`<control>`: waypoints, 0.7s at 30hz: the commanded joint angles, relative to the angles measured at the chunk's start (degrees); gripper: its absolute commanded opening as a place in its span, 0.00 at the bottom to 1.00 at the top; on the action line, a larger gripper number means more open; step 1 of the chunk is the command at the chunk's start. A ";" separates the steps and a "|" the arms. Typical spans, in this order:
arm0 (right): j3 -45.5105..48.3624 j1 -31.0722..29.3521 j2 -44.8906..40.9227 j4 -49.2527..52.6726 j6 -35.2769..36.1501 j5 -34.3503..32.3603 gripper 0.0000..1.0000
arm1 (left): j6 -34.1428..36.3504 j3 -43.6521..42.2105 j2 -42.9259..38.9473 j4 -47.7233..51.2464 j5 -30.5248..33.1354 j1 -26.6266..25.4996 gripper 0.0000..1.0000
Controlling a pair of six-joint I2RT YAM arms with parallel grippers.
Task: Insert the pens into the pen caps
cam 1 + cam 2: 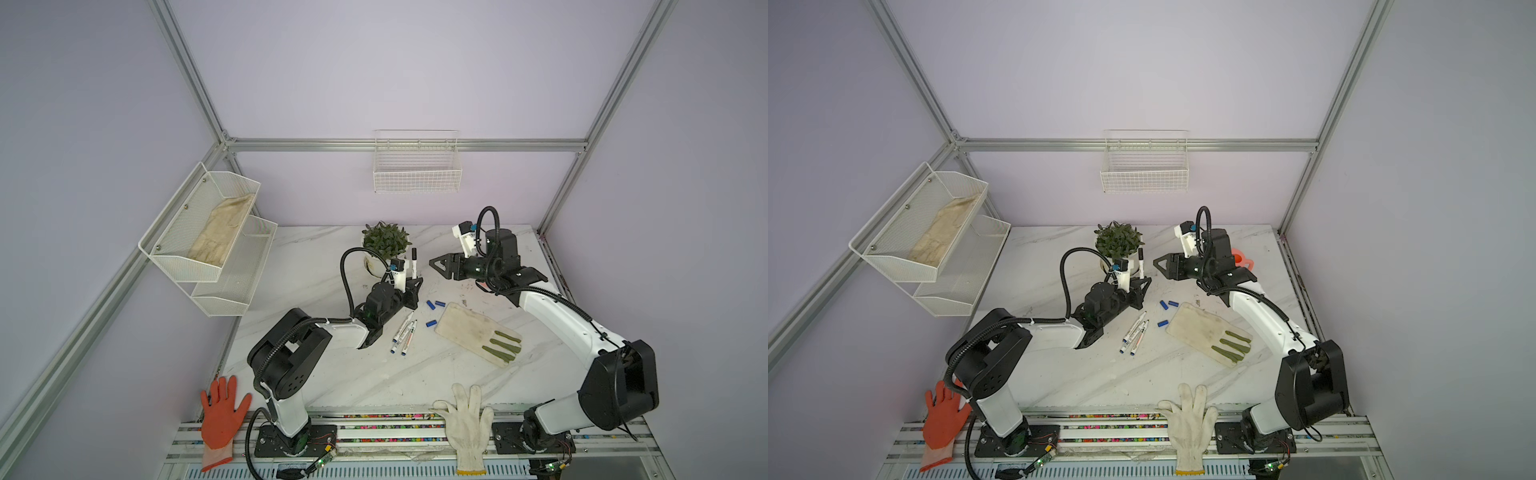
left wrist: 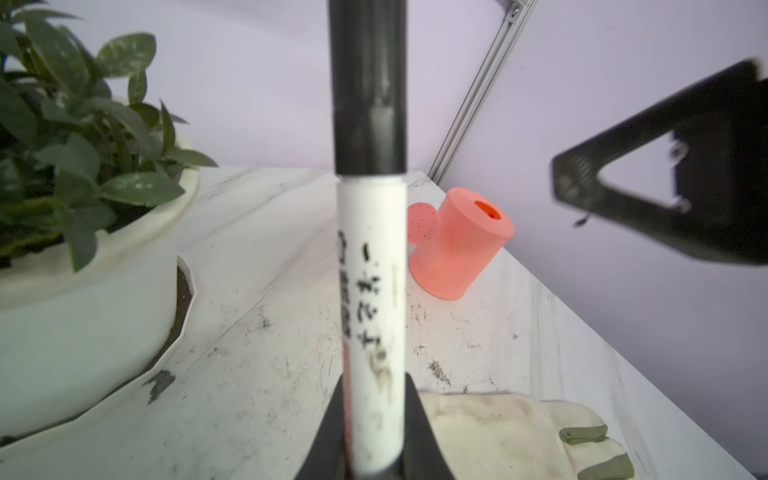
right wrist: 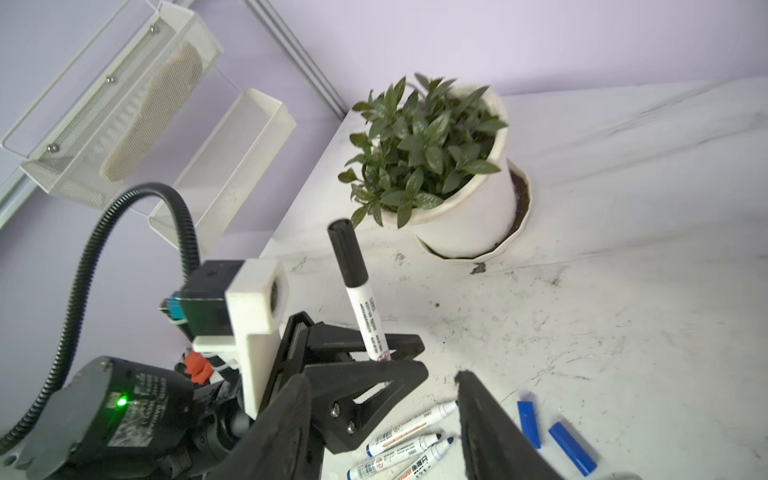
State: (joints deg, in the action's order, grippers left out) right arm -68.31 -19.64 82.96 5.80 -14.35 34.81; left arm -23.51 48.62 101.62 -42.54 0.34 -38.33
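Left fingers [image 3: 374, 374]: we see them clamped on the lower barrel of the held pen [image 1: 414, 268], which stands upright.
Held pen: white barrel with black print, raised over the counter [image 1: 332, 374] between its middle and far edge, just beside the plant [image 1: 384, 241].
Black cap [image 2: 368, 83]: it sits on the held pen's upper end, and we see it meet the barrel squarely in the left wrist view.
Right fingers [image 1: 442, 266]: spread wide with nothing between them, raised off the counter, near the held pen but apart from it.
Loose pens [image 1: 403, 334]: we count three lying side by side near the counter's middle, uncapped, just beside the left arm.
Blue caps [image 1: 440, 303]: three on the counter between the loose pens and the glove [image 1: 469, 328]. Two lie close together and the third is nearer the front edge, by the cuff.
Glove: flat on the counter, right of the middle.
Watering can [image 2: 457, 241]: pink, toward the counter's far right corner.
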 commanded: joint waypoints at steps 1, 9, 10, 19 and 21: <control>1.01 1.06 -1.17 -2.15 -1.85 -3.22 0.58 | -0.92 3.26 -0.79 15.35 -1.83 1.45 0.00; 1.57 1.43 1.12 -1.97 -2.79 -3.76 0.55 | 4.82 8.79 2.37 28.60 -2.65 2.42 0.00; 1.52 1.43 1.24 -1.91 -2.79 -3.81 0.55 | 4.69 9.66 2.90 29.74 -2.79 2.77 0.00; 1.97 1.44 1.33 -0.85 -2.88 -5.81 0.52 | 5.57 21.69 10.16 46.92 -2.85 5.30 0.00; 2.17 1.40 1.41 -0.85 -2.88 -6.08 0.52 | 6.20 24.49 11.68 50.85 -1.90 5.36 0.05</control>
State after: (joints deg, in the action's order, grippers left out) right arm -66.83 -18.37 84.18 4.95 -16.53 29.85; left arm -19.31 66.00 112.42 1.08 -2.48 -33.28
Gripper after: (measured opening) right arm 0.523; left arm 0.141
